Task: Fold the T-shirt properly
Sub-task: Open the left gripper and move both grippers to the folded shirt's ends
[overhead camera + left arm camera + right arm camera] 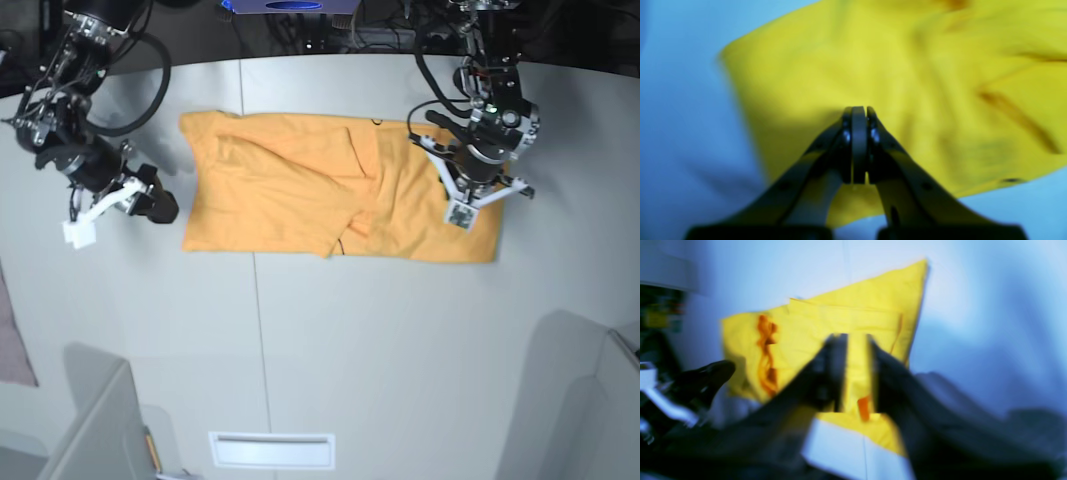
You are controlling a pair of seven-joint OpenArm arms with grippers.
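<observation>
Plain orange-yellow cotton T-shirt (300,190) lies partly folded on white table (380,330). Left gripper (859,146) clenched, empty, above shirt. Right gripper (857,373) parted, empty, beside shirt edge.

The T-shirt (300,200) under me is plain orange-yellow, unprinted, with darker orange lines along its creases. My fingers (859,143) are dark grey to black. The table (400,340) is pale grey-white. A pinkish-grey cloth (12,340) lies at the left edge.
</observation>
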